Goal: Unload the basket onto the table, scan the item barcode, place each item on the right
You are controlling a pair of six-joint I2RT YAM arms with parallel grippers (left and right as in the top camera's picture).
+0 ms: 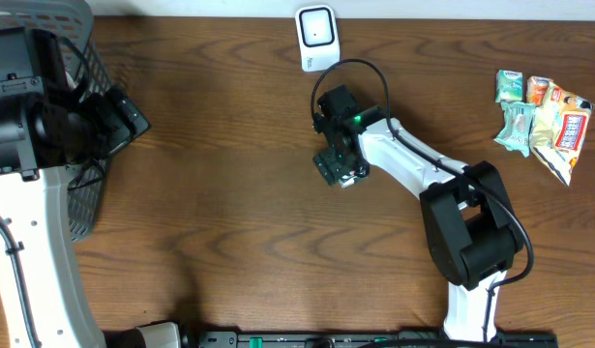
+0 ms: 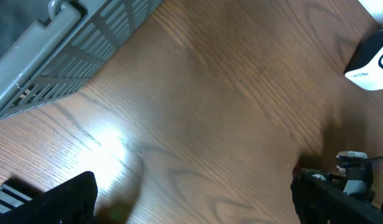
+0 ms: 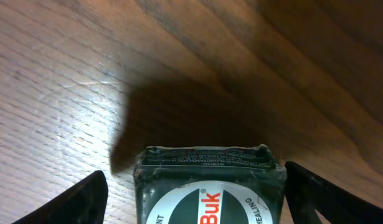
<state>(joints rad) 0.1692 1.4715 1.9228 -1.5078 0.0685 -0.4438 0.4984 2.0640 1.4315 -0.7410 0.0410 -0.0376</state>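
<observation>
Broadly, the desk carries a basket at its left edge. The left arm sits beside it, well apart from the work, and the left pincer is spread wide with nothing in it. The right arm reaches to mid-desk, so it is plainly the nearer one. The scanner stands just beyond it toward the far edge, and a pile of snacks lies off to the right. The packet lies on the desk directly between the fingers of the right pincer. Its width spans the gap, and its length seems to run back under the wrist. That pincer stands wide, straddling the packet without gripping it, and bare wood shows at the packet's left side. Closing squarely across the width looks like the next need.
</observation>
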